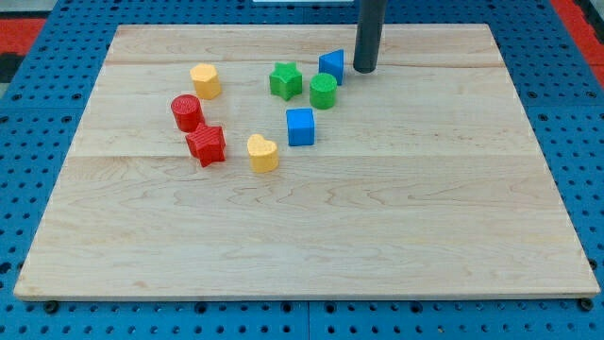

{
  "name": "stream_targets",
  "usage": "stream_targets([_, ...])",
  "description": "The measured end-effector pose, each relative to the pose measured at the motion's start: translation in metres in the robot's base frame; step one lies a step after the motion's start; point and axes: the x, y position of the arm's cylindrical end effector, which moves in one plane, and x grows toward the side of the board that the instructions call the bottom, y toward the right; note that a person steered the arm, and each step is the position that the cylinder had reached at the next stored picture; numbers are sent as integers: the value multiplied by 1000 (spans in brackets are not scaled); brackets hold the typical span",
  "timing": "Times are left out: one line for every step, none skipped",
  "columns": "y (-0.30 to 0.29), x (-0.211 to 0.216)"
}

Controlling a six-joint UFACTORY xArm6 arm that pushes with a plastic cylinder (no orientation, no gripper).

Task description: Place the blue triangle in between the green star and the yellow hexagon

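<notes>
The blue triangle (332, 65) sits near the view's top, just right of the green star (285, 80) and above the green cylinder (323, 91). The yellow hexagon (205, 80) lies further to the view's left, with a bare gap between it and the star. My tip (364, 70) rests on the board just right of the blue triangle, a small gap apart from it. The rod rises out of the view's top.
A blue cube (300, 127) sits below the green cylinder. A yellow heart (262, 152), a red star (206, 144) and a red cylinder (186, 112) lie to the left of centre. The wooden board (311, 236) rests on a blue pegboard.
</notes>
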Motion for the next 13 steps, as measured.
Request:
stream_targets([0, 11])
stream_targets([-15, 15])
stream_targets([-21, 4])
stream_targets([-27, -13])
stream_targets([-49, -22])
stream_targets([-67, -25])
stream_targets([-79, -27])
stream_targets([-100, -29])
stream_targets([-119, -29])
stream_targets([-128, -27])
stream_targets([-130, -25])
stream_targets([-139, -23])
stream_targets([-144, -23])
